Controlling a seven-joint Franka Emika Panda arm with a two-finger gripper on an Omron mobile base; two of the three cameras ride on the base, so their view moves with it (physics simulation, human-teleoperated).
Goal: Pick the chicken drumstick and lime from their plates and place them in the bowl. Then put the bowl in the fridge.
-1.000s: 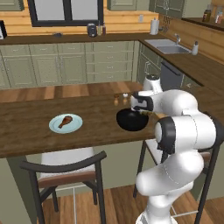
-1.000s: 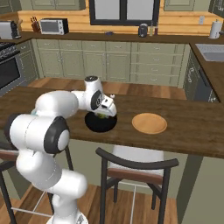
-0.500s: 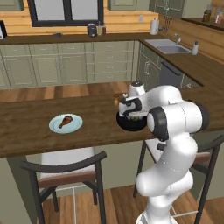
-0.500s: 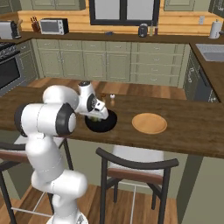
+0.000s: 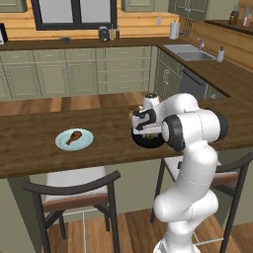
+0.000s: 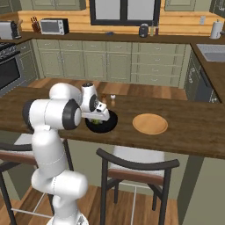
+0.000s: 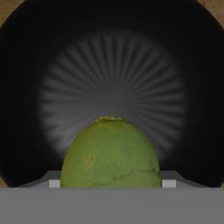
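Risk sits mostly with the release, going by the left base view: the gripper [image 5: 148, 132] hangs low over the black bowl [image 5: 148, 140] on the wooden counter [image 5: 29, 143], with a scrap of green lime [image 5: 149, 135] showing under it, while the chicken drumstick [image 5: 74, 137] waits on its pale blue plate [image 5: 74, 140] well apart at nine o'clock from the bowl. If the hand lifts away or swings toward that plate before the fruit is let go, the lime goes with it and could be flung onto the counter. From the right base view, the same hand [image 6: 97, 115] covers the bowl [image 6: 101, 123], green fruit [image 6: 95, 121] barely visible beneath it, and the emptied orange-tan plate [image 6: 150, 124] lies at three o'clock, near but not touching. A low sideways exit here could catch the bowl's rim and drag it toward the counter's front edge. In the hand view, the lime [image 7: 110, 154] sits at six o'clock between the two finger tips, both of them [image 7: 53, 183] just showing at its flanks, so the jaws stand fairly wide and appear closed on the fruit above the bowl's ribbed floor [image 7: 113, 78]. Round as it is, the lime would likely roll once freed, though the bowl's wall should contain it, unless the drop is off-centre.
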